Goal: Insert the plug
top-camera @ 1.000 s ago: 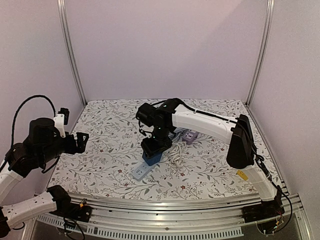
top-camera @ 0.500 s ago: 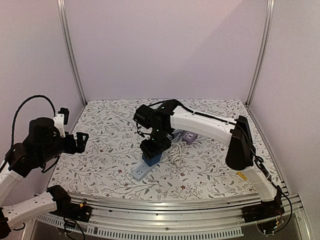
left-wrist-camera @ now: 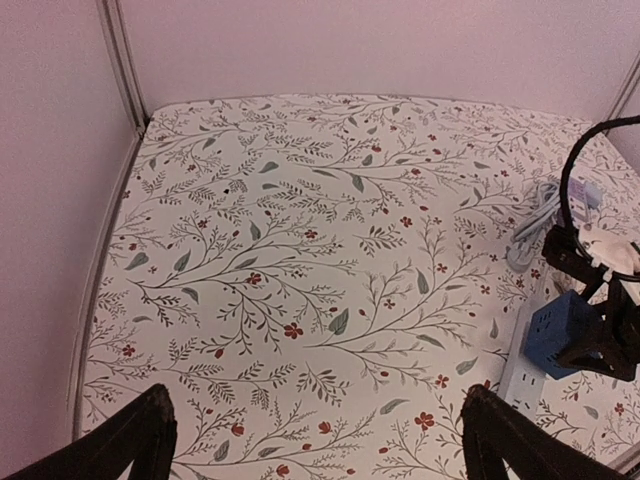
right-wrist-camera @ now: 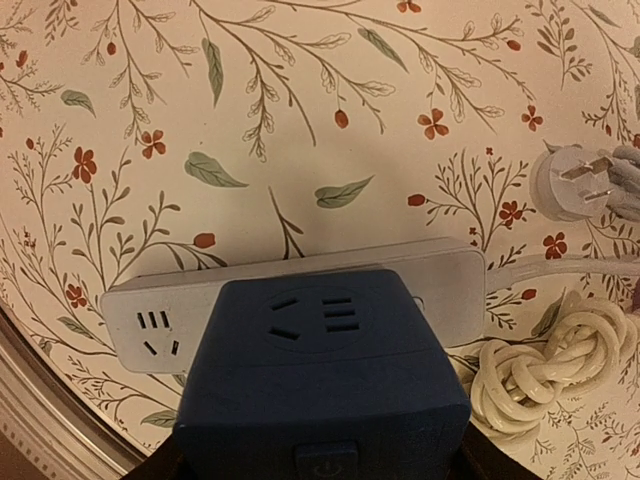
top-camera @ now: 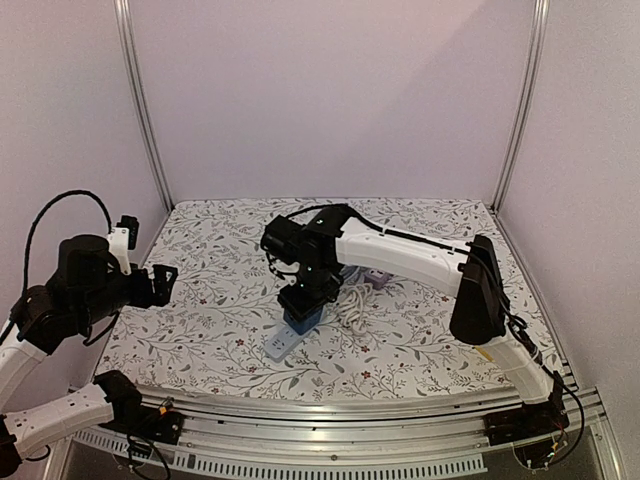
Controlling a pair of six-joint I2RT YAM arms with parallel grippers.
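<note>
The plug is a dark blue cube [right-wrist-camera: 320,380] with a socket face on top and a power button on its near side. My right gripper [right-wrist-camera: 320,472] is shut on it, the fingers dark at its lower corners. The cube sits on top of the white power strip [right-wrist-camera: 150,325], covering its middle; whether its pins are seated is hidden. From above, the cube [top-camera: 303,318] is under the right gripper [top-camera: 306,298], on the strip [top-camera: 279,346]. My left gripper [left-wrist-camera: 315,425] hangs open over bare cloth at the far left [top-camera: 163,282].
A coiled white cord [right-wrist-camera: 540,365] lies right of the strip, and a loose white plug [right-wrist-camera: 568,180] with bare prongs lies beyond it. A pale purple strip [top-camera: 378,272] sits behind the right arm. Metal frame posts and walls edge the floral cloth.
The right arm's wrist and forearm have swung slightly left over the strip, while the blue cube stays in nearly the same spot. The left arm has not moved.
</note>
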